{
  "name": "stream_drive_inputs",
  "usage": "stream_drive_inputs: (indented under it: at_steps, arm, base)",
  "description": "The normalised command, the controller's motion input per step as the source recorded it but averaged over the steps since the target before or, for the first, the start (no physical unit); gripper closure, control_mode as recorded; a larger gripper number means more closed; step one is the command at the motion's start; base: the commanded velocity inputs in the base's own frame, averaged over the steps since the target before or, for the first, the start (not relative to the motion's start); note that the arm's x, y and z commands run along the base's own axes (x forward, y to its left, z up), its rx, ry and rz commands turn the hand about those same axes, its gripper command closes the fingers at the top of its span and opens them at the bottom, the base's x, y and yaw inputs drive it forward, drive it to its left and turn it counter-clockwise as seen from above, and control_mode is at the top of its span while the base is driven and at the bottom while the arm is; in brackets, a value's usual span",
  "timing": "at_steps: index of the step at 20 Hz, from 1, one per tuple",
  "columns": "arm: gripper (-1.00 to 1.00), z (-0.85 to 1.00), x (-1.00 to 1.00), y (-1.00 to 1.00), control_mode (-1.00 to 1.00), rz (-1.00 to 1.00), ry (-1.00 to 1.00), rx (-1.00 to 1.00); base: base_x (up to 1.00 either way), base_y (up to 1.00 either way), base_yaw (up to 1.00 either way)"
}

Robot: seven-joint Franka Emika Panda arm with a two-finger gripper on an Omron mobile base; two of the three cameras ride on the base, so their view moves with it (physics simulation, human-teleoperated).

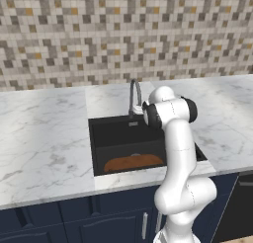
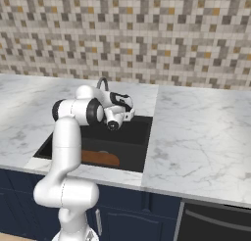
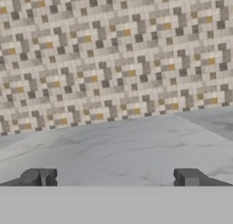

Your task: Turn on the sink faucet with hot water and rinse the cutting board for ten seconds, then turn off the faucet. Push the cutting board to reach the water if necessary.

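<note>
Sink (image 1: 118, 133) sat black and deep in the marble counter (image 1: 44, 138), and we saw the cutting board (image 1: 133, 163) lying flat on its floor against the near wall, orange-brown, also visible in the right base view (image 2: 100, 158). The sink faucet (image 1: 134, 96) rose at the middle of the basin's back edge, its gooseneck arched toward the basin; we could make out no stream under it. The arm's elbow stood in front of the basin's right part, with the wrist turned back toward the faucet. In the right base view the gripper (image 2: 128, 113) hung just beside the faucet's base (image 2: 103, 83), above the basin's rear. From the hand view we found its two fingertips (image 3: 38, 177) spread wide apart with nothing between them, pointed at bare counter and the mosaic tile wall (image 3: 113, 54) behind.
</note>
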Motion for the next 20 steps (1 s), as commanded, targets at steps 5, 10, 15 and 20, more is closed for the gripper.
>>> stream_drive_inputs:
  at_steps: [5,10,15,20]
  arm:
    - [-1.00,0.00,-0.29,-0.79,-1.00,0.00,0.00,-0.05]
    - [-1.00,0.00,-0.23,-0.95,-1.00,0.00,0.02,-0.02]
    - [-1.00,0.00,-0.24,-1.00,-1.00,0.00,0.02,-0.01]
    - [-1.00,0.00,-0.29,-1.00,-1.00,0.00,0.00,-0.01]
  base:
    - [0.00,0.00,0.00]
    - [0.00,0.00,0.00]
    - [0.00,0.00,0.00]
    - [0.00,0.00,0.00]
